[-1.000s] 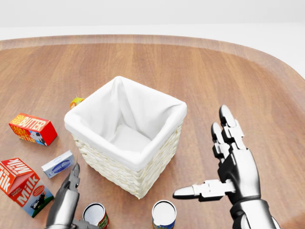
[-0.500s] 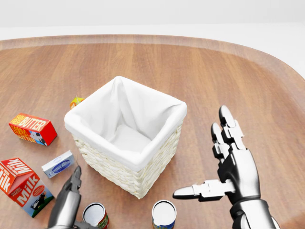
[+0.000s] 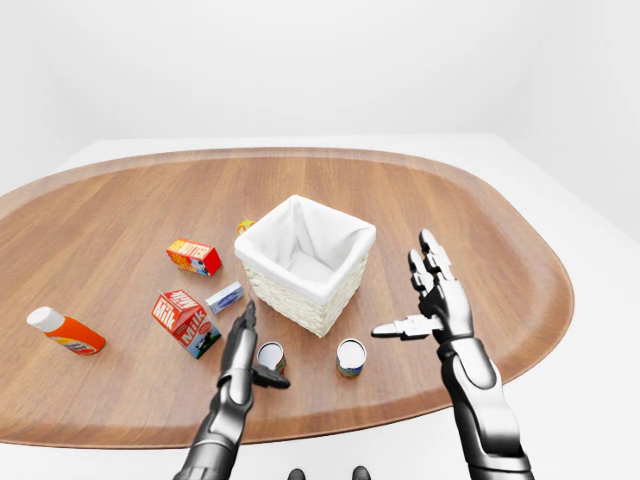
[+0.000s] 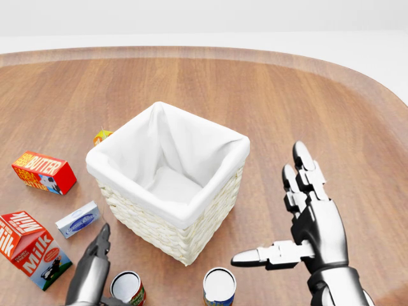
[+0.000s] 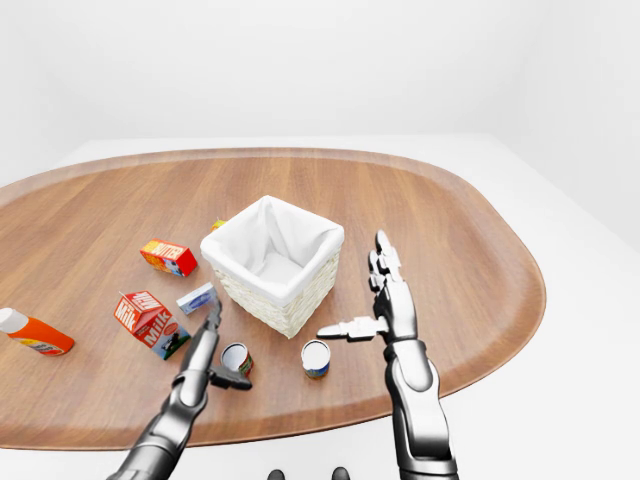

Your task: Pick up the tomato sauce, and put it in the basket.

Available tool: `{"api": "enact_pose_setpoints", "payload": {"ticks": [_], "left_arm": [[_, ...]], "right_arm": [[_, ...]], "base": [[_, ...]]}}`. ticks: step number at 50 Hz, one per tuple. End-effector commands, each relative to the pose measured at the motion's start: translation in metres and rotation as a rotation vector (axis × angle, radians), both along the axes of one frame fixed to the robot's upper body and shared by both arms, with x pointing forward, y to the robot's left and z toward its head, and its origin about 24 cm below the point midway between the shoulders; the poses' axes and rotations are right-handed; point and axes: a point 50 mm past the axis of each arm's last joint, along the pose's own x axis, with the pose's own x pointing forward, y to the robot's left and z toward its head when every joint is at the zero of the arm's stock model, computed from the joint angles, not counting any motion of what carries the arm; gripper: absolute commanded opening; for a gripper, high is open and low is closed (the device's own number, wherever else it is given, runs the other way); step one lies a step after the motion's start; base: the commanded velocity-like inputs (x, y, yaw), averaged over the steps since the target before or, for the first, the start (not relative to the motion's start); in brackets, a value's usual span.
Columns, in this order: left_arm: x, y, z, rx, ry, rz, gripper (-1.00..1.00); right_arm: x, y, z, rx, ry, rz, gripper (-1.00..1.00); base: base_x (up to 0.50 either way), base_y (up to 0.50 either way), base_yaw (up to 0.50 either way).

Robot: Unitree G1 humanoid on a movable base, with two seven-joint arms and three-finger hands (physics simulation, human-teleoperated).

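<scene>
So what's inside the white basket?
The basket shows only its white cloth lining; nothing lies on the part of the bottom that shows. Its near wall hides the near corner of the bottom.

Head view: both cans (image 4: 127, 288) (image 4: 219, 287) cut by bottom edge, labels unreadable. Small orange item (image 4: 102, 136) mostly hidden behind basket (image 4: 167, 220). Milk carton (image 4: 25, 250) clipped at left edge.

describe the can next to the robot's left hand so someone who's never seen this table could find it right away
Start at the white-lined wicker basket in the middle of the wooden table. Two cans stand below it in the left-eye view. The can with the red label is the left one, right beside the left hand; its neighbour, the blue-labelled can, stands apart to the right.
</scene>
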Motion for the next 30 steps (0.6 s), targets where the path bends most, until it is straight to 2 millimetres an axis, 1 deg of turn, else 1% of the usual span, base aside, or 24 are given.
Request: {"api": "enact_pose_setpoints", "payload": {"ticks": [1,13,20,25,26,27,28,30], "left_arm": [[-0.001,0.001,-0.005,0.014,0.022,0.010,1.00],[-0.002,0.002,-0.008,0.023,0.036,0.015,1.00],[-0.004,0.004,-0.016,0.049,0.070,0.032,1.00],[-0.004,0.003,-0.014,0.040,0.067,0.021,1.00],[-0.004,0.003,-0.014,0.036,0.066,0.018,0.65],[-0.005,0.003,-0.016,0.043,0.073,0.022,-0.10],[-0.005,0.003,-0.016,0.044,0.074,0.022,-1.00],[-0.004,0.003,-0.014,0.039,0.067,0.019,-1.00]], "right_arm": [[0.000,0.000,0.000,0.000,0.000,0.000,1.00],[0.000,0.000,0.000,0.000,0.001,0.001,1.00],[0.000,0.000,-0.001,0.001,0.004,0.001,1.00],[0.000,0.000,-0.001,0.002,0.005,0.001,1.00],[0.000,0.000,-0.001,0.002,0.003,0.001,1.00],[0.000,0.000,0.000,0.001,0.002,0.001,1.00],[0.000,0.000,0.000,0.001,0.002,0.001,1.00],[-0.001,0.000,0.000,0.002,-0.002,0.001,1.00]], "base": [[0.00,0.00,0.00],[0.00,0.00,0.00],[0.00,0.00,0.00],[0.00,0.00,0.00],[0.00,0.00,0.00],[0.00,0.00,0.00],[0.00,0.00,0.00],[0.00,0.00,0.00]]}}
